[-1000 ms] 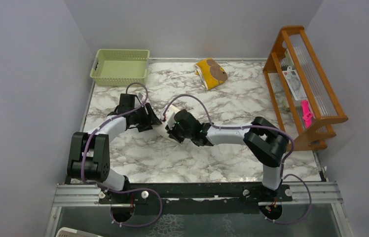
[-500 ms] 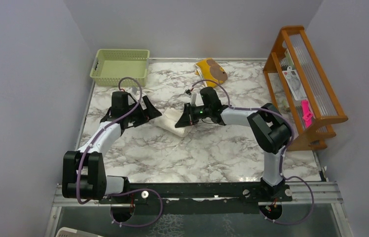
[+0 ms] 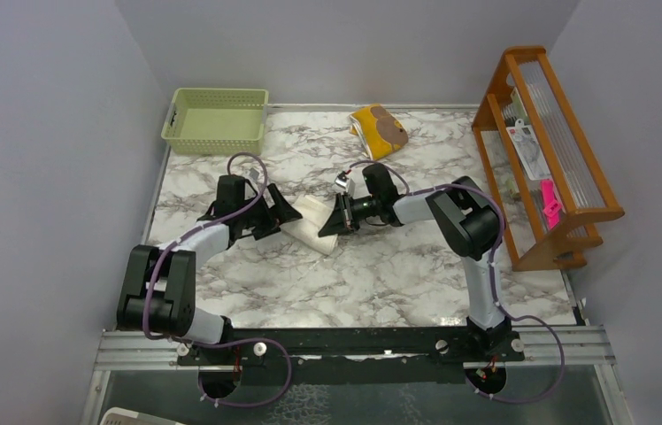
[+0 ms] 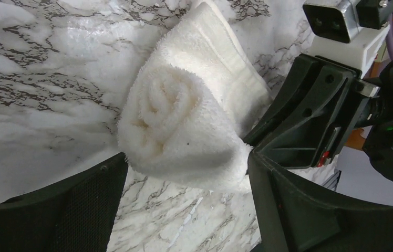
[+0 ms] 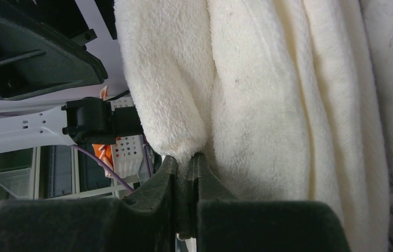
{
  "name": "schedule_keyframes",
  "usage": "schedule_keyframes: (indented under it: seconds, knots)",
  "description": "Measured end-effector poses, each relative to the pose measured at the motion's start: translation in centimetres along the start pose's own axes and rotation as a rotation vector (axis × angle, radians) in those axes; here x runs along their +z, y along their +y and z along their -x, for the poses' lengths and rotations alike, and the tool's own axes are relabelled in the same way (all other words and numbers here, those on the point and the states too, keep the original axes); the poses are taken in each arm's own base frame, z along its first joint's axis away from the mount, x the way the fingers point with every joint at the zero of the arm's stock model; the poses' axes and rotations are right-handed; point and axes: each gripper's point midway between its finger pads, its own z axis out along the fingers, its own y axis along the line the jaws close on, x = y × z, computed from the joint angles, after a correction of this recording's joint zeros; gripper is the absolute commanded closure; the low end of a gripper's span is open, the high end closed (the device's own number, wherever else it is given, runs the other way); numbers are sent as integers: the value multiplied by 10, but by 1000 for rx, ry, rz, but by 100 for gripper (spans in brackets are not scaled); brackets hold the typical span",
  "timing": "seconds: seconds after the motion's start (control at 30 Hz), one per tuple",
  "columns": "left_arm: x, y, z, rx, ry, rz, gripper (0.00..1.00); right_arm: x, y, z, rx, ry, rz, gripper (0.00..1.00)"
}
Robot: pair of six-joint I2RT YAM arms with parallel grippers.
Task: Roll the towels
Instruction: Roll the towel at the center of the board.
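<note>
The cream-white towel (image 3: 313,221) lies rolled at the table's middle, and its spiral end shows in the left wrist view (image 4: 184,121). My left gripper (image 3: 285,212) is open, with its jaws either side of the roll's left end (image 4: 184,168). My right gripper (image 3: 332,219) is at the roll's right end, shut on a fold of the white towel (image 5: 268,94), which is pinched between its fingertips (image 5: 185,163). The mustard-yellow towel with a brown patch (image 3: 379,130) lies folded at the back of the table, away from both grippers.
A pale green basket (image 3: 215,119) stands at the back left. A wooden rack (image 3: 547,150) holding small items stands along the right edge. Both arms reach in over the marble tabletop (image 3: 381,274) and meet at the roll.
The right arm turned its wrist and still points left at the roll. The left gripper pulled back, then came in again to the roll's left end.
</note>
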Motion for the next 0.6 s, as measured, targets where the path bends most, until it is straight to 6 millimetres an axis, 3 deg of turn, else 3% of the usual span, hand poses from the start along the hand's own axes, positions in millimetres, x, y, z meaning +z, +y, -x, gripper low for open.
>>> schedule_keyframes:
  seconds: [0.17,0.4,0.5,0.6]
  knots:
    - [20,9,-6,-30,30,7,46,1,-2,0,-1,5,-5,98]
    - [27,14,-9,-24,45,27,55,-5,1,10,-118,-36,-102,55]
    - [27,14,-3,-1,36,47,56,-15,19,26,-292,-110,-189,50]
    - [25,15,1,21,29,65,56,-26,53,41,-537,-203,-259,48]
